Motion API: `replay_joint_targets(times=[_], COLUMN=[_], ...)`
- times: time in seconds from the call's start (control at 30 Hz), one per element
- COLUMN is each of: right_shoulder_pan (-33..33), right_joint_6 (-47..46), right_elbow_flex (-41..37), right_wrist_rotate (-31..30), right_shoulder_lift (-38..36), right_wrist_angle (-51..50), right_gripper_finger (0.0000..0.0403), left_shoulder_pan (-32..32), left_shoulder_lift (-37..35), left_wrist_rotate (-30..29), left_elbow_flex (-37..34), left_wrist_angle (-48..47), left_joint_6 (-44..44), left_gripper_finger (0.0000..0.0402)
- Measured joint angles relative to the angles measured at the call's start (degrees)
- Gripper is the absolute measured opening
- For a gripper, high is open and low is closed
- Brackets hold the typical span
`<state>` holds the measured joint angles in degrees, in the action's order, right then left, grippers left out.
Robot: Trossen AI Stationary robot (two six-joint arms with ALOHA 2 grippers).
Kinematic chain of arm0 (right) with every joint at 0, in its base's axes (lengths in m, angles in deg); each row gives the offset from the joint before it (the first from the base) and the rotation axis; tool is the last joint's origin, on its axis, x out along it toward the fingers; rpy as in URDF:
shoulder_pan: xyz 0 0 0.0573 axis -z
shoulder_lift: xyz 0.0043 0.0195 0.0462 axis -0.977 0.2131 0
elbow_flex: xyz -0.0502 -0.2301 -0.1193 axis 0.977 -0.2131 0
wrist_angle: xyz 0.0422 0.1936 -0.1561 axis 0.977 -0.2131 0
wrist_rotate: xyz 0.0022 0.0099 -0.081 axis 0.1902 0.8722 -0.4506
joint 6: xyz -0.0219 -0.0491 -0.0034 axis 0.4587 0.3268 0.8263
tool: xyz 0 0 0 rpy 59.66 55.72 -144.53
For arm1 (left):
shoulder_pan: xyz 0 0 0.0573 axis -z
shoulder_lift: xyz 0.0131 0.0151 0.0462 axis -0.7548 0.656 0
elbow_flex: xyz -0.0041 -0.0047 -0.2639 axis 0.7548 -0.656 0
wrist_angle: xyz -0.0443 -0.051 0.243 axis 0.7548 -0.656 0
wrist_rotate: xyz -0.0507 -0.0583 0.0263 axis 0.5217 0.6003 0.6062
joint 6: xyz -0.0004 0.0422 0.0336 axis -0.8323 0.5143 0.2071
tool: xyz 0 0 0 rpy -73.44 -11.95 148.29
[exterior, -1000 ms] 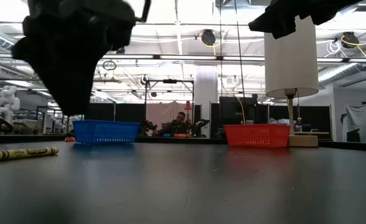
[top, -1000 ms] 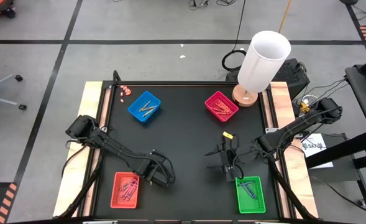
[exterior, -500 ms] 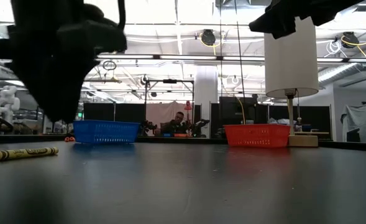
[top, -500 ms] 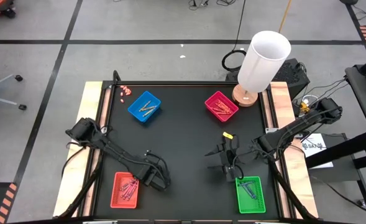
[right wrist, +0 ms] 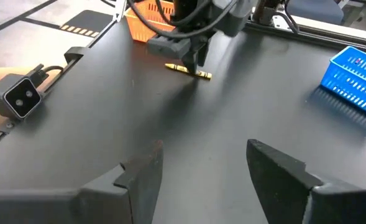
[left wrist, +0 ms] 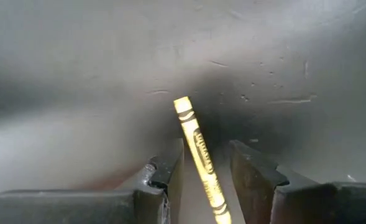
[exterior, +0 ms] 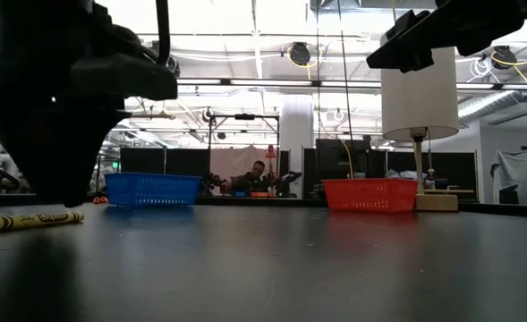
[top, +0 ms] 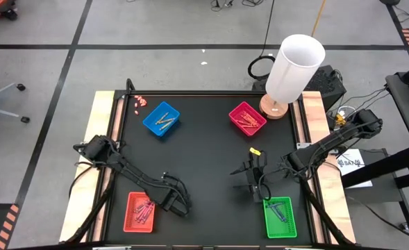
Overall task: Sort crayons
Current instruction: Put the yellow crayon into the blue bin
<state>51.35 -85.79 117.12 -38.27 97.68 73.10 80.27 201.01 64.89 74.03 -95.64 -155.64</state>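
Observation:
A yellow crayon [left wrist: 198,152] lies flat on the black table [top: 204,160] near its front left; it also shows in the low view [exterior: 30,219] and the right wrist view [right wrist: 189,70]. My left gripper [left wrist: 206,149] points down over it, open, one finger on each side of the crayon with a gap on both. In the high view the gripper [top: 179,203] hides the crayon. My right gripper [right wrist: 201,155] hangs open above the table's right half [top: 242,177], with nothing between its fingers. More crayons lie in the four trays.
A red tray [top: 139,212] sits just left of my left gripper. A green tray [top: 279,217] is at the front right, a blue tray [top: 161,119] at the back left, and a magenta tray [top: 246,118] at the back right. A white lamp [top: 294,69] stands at the back right corner, and pink bits [top: 140,101] lie at the back left.
My left gripper has sunk toward the yellow crayon, drifting a little toward the table's near edge, and has rolled about its own pointing line. The crayon has stayed where it lay.

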Motion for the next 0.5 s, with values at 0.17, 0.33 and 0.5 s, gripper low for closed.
replay_joint_targets(times=[0.17,0.33,0.5], right_shoulder_pan=[-0.6,-1.5,-1.5], right_joint_6=[0.0,0.6,1.2], right_elbow_flex=[0.0,0.0,0.0], right_wrist_rotate=[1.3,1.3,1.2], right_shoulder_lift=[0.0,0.0,0.0], right_wrist_angle=[0.0,0.2,0.7], right_gripper_finger=[0.0215,0.0215,0.0215], left_shoulder_pan=[0.0,0.0,-0.1], left_shoulder_lift=[1.6,1.8,2.1], left_wrist_rotate=[1.7,1.7,1.1], left_elbow_flex=[0.0,-0.8,-1.0], left_wrist_angle=[0.9,3.1,3.3], left_joint_6=[-0.8,-0.7,1.1], left_gripper_finger=[0.0122,0.0122,0.0119])
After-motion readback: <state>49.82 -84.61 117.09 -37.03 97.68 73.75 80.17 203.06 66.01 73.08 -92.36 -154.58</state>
